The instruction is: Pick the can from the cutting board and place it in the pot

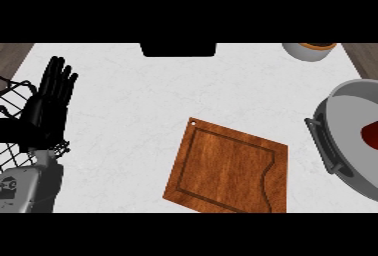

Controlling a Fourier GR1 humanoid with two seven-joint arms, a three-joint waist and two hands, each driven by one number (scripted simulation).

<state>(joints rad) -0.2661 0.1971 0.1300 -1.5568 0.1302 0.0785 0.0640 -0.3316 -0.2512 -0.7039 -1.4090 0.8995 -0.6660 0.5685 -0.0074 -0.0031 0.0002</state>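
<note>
In the pot [339, 107] at right, a red patch, we judge the can [370, 134]: rigid, light, slippery; take it round the sides. Board [229, 170] bare. Left hand [48, 102] rests, fingers straight.

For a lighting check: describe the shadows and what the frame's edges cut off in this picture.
Head view: even, soft light, no glare on the white counter; the cutting board casts almost no shadow; the pot is cut by the right edge, a red thing inside it; the left hand rests open at the left.
</note>
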